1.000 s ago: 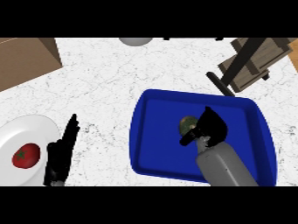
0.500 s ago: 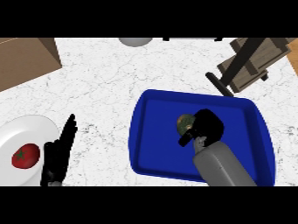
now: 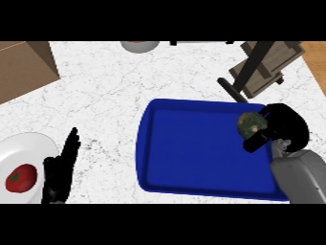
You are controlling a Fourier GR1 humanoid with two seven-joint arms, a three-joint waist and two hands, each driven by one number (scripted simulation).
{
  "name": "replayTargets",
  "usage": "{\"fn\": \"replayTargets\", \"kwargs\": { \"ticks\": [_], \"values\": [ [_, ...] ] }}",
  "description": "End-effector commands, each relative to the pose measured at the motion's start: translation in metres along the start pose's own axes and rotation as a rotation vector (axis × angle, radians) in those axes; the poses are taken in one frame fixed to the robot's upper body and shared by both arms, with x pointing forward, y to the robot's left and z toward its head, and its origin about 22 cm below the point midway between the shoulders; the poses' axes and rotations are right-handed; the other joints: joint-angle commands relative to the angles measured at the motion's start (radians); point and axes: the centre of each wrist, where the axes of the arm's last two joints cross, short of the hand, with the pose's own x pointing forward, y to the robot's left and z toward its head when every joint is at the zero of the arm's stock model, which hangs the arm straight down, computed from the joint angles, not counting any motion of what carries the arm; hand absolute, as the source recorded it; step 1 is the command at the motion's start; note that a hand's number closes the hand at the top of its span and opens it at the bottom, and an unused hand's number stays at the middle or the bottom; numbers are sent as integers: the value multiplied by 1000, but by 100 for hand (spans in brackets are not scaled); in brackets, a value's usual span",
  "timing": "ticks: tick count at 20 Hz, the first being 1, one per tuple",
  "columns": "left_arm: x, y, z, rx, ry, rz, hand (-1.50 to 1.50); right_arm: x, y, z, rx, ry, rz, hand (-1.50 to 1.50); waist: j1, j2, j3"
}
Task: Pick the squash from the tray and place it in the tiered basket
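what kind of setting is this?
Most likely a kitchen counter: a white marble-look top, a blue tray with a squash in the right robot hand, and a plate holding a tomato.

You have a white marbled counter point(image 3: 123, 95) with a white plate point(image 3: 3, 155) at its lower left holding a red tomato point(image 3: 21, 177), a brown box point(image 3: 14, 67) at upper left, and a grey bowl point(image 3: 140, 46) along the far edge.
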Motion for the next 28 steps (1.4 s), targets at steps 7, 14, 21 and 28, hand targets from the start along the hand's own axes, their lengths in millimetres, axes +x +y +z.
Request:
{"fn": "replayTargets", "kwargs": {
  "ticks": [7,14,21,28],
  "values": [
    [-1,-9,3,4,-3,5,0,-34,-156,56,-235,43,-314,150,0,-1,-1],
    [0,1,-4,-19,-6,-20,0,-41,-232,121,-545,-12,-482,150,11,-1,-4],
    [7,2,-7,-13,-21,-2,0,-39,-285,155,-680,-76,-371,150,26,0,-5],
    [5,0,-7,-58,-11,-33,0,-20,-335,147,-701,-20,-372,150,57,10,-6]
  ]
}}
